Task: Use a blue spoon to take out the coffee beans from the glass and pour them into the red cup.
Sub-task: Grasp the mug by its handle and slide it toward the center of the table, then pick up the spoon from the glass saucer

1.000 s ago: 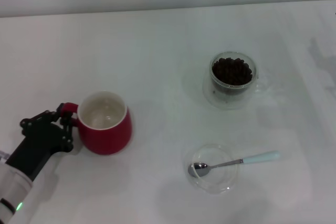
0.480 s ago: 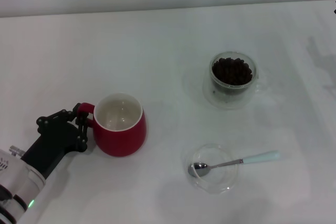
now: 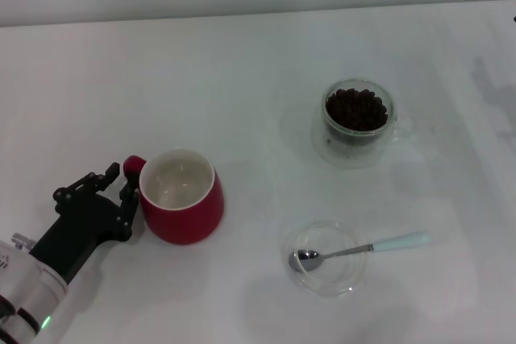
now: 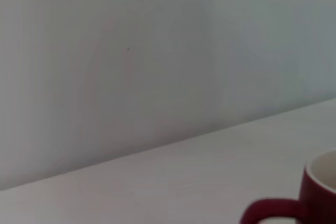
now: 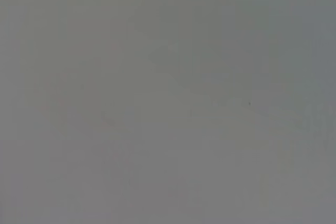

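Holding: left pincer (image 3: 129, 191) sits at the red cup (image 3: 181, 196) handle; clamped or apart cannot be told.
Untouched: blue spoon (image 3: 359, 249) in glass dish (image 3: 310, 282), right of cup.
Remaining: coffee beans (image 3: 355, 109) fill the glass (image 3: 355, 125); cup empty.
Right pincer: unseen.
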{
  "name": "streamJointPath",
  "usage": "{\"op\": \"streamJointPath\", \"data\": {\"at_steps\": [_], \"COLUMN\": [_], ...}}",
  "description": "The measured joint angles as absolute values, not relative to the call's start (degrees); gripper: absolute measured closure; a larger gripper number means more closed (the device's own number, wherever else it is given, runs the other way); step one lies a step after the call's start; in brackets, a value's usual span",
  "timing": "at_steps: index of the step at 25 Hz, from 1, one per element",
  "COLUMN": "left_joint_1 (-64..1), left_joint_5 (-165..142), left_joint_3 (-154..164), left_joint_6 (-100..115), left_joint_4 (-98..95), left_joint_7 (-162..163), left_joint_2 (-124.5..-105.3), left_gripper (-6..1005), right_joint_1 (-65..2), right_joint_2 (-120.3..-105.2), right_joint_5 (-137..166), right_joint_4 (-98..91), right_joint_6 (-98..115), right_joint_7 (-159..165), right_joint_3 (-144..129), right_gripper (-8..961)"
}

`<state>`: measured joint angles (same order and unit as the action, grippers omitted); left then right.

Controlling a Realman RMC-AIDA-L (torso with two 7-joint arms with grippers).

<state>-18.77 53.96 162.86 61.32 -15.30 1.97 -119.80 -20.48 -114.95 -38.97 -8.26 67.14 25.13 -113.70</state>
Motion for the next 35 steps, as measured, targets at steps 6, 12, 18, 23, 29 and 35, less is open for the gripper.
{"op": "streamJointPath", "data": {"at_steps": [6,12,18,23,29,35], "left_joint_1": [-17.24,-15.01,-12.10,-6.48,-2.90,-4.91], "left_joint_5": [54.10,53.97,53.96,56.89,66.05,70.17], "left_joint_3": [162.84,162.80,162.85,162.22,162.14,162.16], "left_joint_6": [61.59,62.37,66.70,75.54,84.45,85.73], "left_joint_4": [-15.89,-16.71,-16.71,-16.32,-14.34,-8.74], "left_joint_7": [1.92,1.81,1.72,2.15,8.79,21.07], "left_joint_2": [-119.79,-119.55,-119.45,-119.45,-119.34,-119.27], "left_gripper": [619,445,317,269,270,263], "right_joint_1": [-20.22,-20.04,-19.70,-19.17,-17.12,-13.57], "right_joint_2": [-114.95,-114.95,-114.95,-114.90,-113.96,-111.16], "right_joint_5": [-38.94,-38.93,-38.93,-38.94,-36.50,-26.32], "right_joint_4": [-8.26,-8.01,-8.18,-7.79,-7.35,-2.02], "right_joint_6": [67.15,67.15,67.79,68.63,70.68,80.21], "right_joint_7": [25.14,26.49,26.55,29.61,36.27,54.75], "right_joint_3": [-114.33,-115.31,-115.82,-115.91,-115.93,-115.89], "right_gripper": [83,83,84,84,85,86]}}
